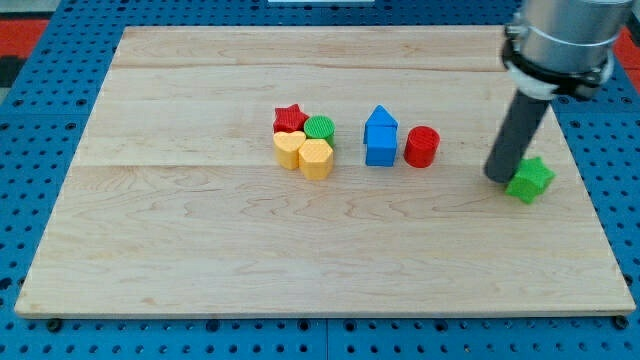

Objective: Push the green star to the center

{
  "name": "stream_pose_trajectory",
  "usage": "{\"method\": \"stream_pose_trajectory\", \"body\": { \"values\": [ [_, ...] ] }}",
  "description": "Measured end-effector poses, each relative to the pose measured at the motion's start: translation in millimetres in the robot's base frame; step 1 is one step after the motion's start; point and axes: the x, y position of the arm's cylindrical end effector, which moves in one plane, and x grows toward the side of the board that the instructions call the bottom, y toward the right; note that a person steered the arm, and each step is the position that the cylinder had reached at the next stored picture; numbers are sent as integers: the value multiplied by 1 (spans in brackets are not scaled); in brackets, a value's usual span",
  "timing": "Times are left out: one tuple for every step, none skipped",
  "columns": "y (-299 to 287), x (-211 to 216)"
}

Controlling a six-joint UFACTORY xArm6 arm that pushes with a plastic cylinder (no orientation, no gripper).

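The green star (531, 180) lies at the view's right side of the wooden board (200, 240). My tip (499, 177) stands on the board just left of the star, touching or nearly touching its left edge. The dark rod rises from there up to the arm's grey collar at the view's top right.
A red cylinder (421, 146) and a blue house-shaped block (380, 137) stand near the middle. Left of them is a tight cluster: a red star (289, 119), a green cylinder (320, 127), a yellow heart-like block (288, 149) and a yellow hexagon (316, 158). Blue pegboard surrounds the board.
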Motion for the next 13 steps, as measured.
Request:
{"method": "stream_pose_trajectory", "body": {
  "values": [
    [-6, -24],
    [-30, -52],
    [-64, -71],
    [-85, -72],
    [-23, -76],
    [28, -74],
    [53, -41],
    [59, -6],
    [45, 4],
    [39, 11],
    [65, 29],
    [55, 40],
    [7, 40]
  ]
}}
